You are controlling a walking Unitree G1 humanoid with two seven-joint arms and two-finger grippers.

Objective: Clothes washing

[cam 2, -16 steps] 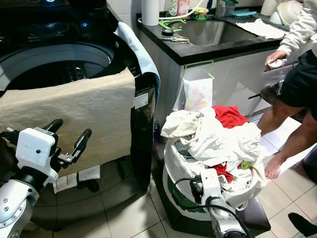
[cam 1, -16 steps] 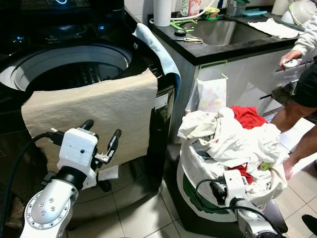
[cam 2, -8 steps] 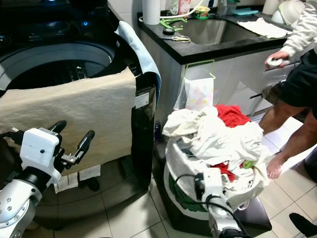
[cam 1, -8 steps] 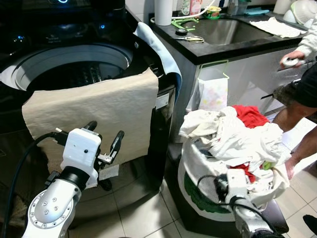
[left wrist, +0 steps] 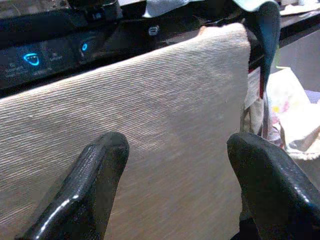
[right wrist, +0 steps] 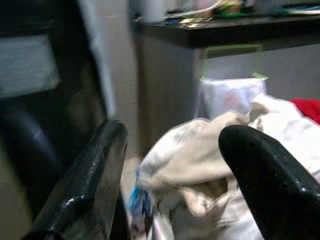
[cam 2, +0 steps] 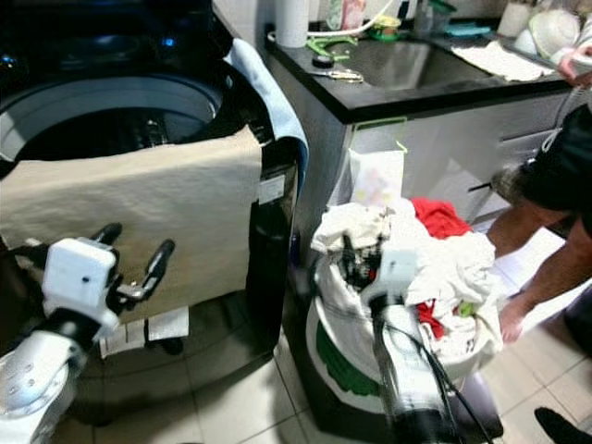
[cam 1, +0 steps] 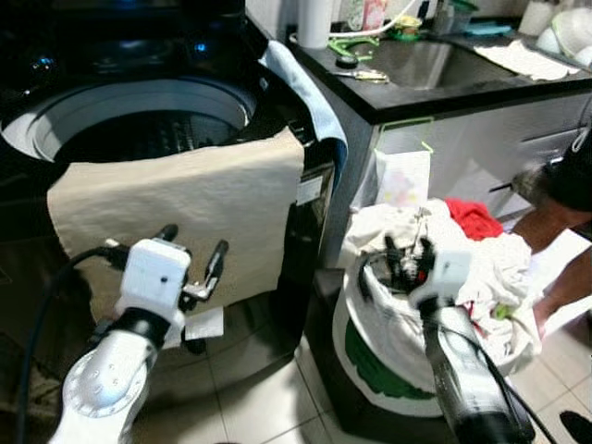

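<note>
The top-loading washing machine (cam 1: 139, 129) stands open at the left, with a beige towel (cam 1: 185, 213) draped over its front rim. My left gripper (cam 1: 194, 239) is open and level with the towel's lower half, just short of it; the left wrist view shows the towel (left wrist: 165, 90) beyond the spread fingers (left wrist: 95, 185). At the right, a white laundry basket (cam 1: 370, 342) is heaped with white clothes (cam 1: 499, 268) and a red garment (cam 1: 474, 217). My right gripper (cam 1: 408, 250) is raised at the near left edge of the heap, open, and faces a crumpled white garment (right wrist: 200, 155).
A light blue cloth (cam 1: 305, 88) hangs over the machine's right corner. A black counter with a sink (cam 1: 435, 65) runs behind the basket, and a pale bag (cam 1: 404, 176) hangs on its cabinet. A person's legs (cam 1: 555, 231) stand at the far right. Tiled floor (cam 1: 268, 398) lies between machine and basket.
My right arm has risen from low in front of the basket to the top edge of the clothes heap. The left arm has hardly moved. The person's hand has lifted.
</note>
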